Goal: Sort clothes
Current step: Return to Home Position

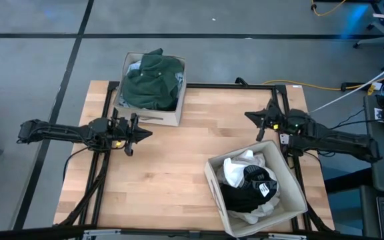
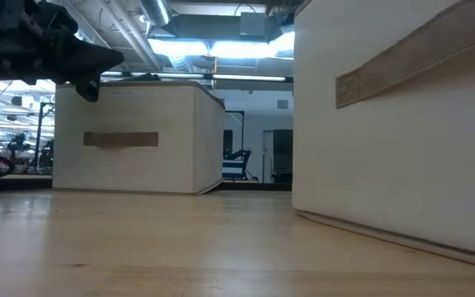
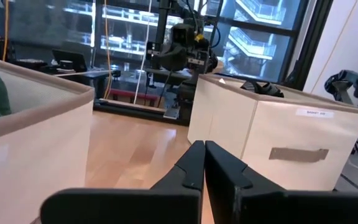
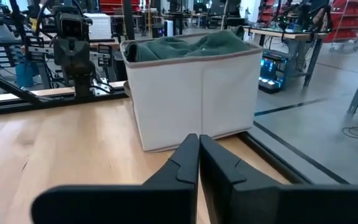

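Both arms are shown well above a wooden table [image 1: 179, 160] on which two beige fabric boxes are set well apart. The far box [image 1: 169, 119] is placed at the far edge, left of centre, and is filled to its rim by a dark green garment [image 1: 153, 80], which is heaped above the walls; a strip of pale fabric [image 1: 133, 67] is seen at the box's far left corner, under the green cloth. The near box [image 1: 213, 183] is placed at the near right corner and is turned slightly askew to the table edge. A white garment [image 1: 235, 170] is bunched inside it on the far and left side, and a black garment [image 1: 249, 193] is laid over the middle and near part, with a small white label patch on its upper surface. No clothing is seen on the bare wood between the boxes. The left gripper [image 1: 144, 133] is held at the left side of the table, just beside the near wall of the far box, and is pointed to the right – its two fingers are pressed together with nothing between them, as the left wrist view confirms. The right gripper [image 1: 252, 117] is held at the right side, just beyond the far corner of the near box, and is pointed to the left – its fingers are likewise drawn flush together and are empty.
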`<action>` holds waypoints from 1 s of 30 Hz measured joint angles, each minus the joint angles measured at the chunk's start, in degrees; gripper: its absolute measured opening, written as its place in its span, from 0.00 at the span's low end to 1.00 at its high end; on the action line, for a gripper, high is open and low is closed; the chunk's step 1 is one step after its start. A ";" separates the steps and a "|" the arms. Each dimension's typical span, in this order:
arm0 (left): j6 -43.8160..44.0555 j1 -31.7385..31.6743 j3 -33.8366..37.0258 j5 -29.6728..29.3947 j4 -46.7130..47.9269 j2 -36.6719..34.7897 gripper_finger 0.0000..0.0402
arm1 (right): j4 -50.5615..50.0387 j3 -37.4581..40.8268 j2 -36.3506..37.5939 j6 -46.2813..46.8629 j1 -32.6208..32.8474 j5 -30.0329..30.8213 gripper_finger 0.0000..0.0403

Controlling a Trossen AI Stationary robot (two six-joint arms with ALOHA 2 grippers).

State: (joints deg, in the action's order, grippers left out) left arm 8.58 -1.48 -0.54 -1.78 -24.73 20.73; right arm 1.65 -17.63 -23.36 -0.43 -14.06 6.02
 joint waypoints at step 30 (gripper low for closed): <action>-1.51 0.00 0.00 -2.83 2.06 0.02 0.01 | 2.08 10.80 6.39 7.73 0.22 -15.19 0.04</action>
State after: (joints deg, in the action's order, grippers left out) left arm 7.07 -1.48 -0.54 -4.61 -22.67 20.75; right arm 3.73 -6.83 -16.97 7.30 -13.85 -9.17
